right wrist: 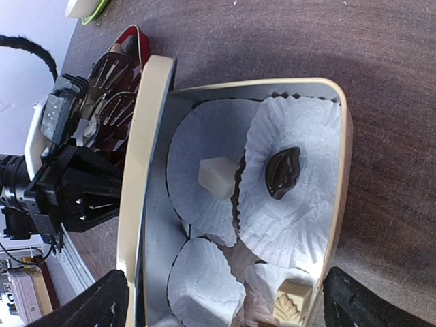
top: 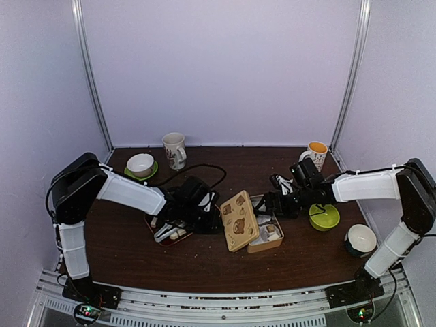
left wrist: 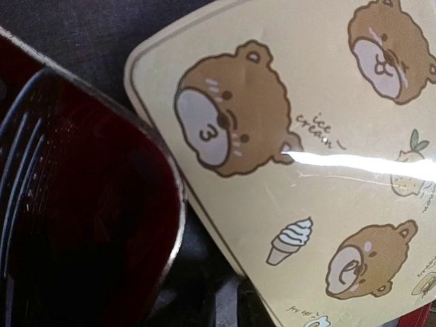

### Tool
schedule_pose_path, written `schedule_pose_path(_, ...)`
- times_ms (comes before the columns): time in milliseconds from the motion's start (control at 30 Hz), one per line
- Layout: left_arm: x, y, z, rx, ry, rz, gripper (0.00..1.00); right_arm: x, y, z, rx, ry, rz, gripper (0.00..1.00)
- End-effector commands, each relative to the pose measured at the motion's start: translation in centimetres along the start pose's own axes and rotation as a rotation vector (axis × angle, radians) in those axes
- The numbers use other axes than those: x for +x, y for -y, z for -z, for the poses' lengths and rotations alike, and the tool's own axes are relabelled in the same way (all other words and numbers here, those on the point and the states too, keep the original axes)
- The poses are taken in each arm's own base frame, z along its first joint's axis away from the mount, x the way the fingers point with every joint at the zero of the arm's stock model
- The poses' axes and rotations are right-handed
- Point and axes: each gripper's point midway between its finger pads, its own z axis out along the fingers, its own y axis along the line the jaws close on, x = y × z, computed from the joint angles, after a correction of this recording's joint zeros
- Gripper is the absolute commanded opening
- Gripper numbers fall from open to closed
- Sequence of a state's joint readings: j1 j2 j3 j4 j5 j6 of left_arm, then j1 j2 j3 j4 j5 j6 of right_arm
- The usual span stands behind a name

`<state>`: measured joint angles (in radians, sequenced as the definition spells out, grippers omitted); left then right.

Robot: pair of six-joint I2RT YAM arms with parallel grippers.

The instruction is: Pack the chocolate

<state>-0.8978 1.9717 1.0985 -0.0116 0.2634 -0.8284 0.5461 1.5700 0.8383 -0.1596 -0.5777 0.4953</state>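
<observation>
Cream-painted tin made up the box (right wrist: 340,143), rounded at its corners. Its lid (right wrist: 139,197), printed with brown bear faces, stood on edge along the side of the box nearest the left arm. Inside sat white paper cups (right wrist: 300,225) with pleated rims, crowded and overlapping. One held a white piece (right wrist: 216,177) of chocolate, blocky and matte. Its neighbour held a brown piece (right wrist: 283,172), glossy and leaf-shaped. A cream piece (right wrist: 291,301) with an embossed leaf lay in another cup. More pale pieces seemed to lie in the dark red tray (left wrist: 116,163) on the wooden counter (top: 204,266), beside the silver tongs (right wrist: 109,71).

The right tool (right wrist: 231,303) hung over the box with its fingers spread wide and nothing between them. The left tool (top: 196,208) was by the tray, nearly closed, with the edge of the lid in its grip.

By my judgement the lid was the main hazard. The left tool held it only by its edge, so a brush from either arm could tip it shut over the cups. The cups looked thin and light, so a descending fingertip might snag a pleat, drag a cup and spill its piece. The glossy brown piece looked likely to smear if pinched hard.
</observation>
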Motion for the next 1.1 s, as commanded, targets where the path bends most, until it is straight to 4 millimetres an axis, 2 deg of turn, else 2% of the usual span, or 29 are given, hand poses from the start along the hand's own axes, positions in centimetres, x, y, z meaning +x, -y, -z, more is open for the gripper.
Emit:
schedule_pose_path(0, 0.1, -1.0, -0.4, -0.033, 0.016, -0.016, 0.15, -0.4, -0.8, -0.5, -0.007, 0.009, 0.010, 1.00)
schedule_pose_path(167, 0.2, -0.9, -0.4, -0.022, 0.019, -0.020, 0.15, -0.7, -0.2, 0.1, 0.050, 0.017, 0.024, 1.00)
schedule_pose_path(467, 0.4, -0.9, -0.6, -0.016, 0.014, -0.019, 0.15, -2.4, -0.9, 2.7, 0.102, 0.095, 0.054, 0.99)
schedule_pose_path(600, 0.3, -0.8, -0.7, -0.011, 0.014, -0.020, 0.15, -2.9, -2.6, 3.2, 0.070, 0.105, 0.070, 0.90)
schedule_pose_path(833, 0.4, -0.8, -0.8, -0.008, 0.008, -0.020, 0.15, -2.1, -5.6, 1.3, -0.020, 0.034, 0.074, 0.72)
schedule_pose_path(933, 0.4, -0.7, -0.9, 0.001, 0.011, -0.021, 0.15, -1.7, -5.9, 0.2, -0.035, 0.014, 0.055, 0.58)
schedule_pose_path(1067, 0.4, -0.5, -1.0, 0.019, 0.013, -0.017, 0.15, -1.3, -5.4, -1.0, -0.027, -0.007, 0.038, 0.49)
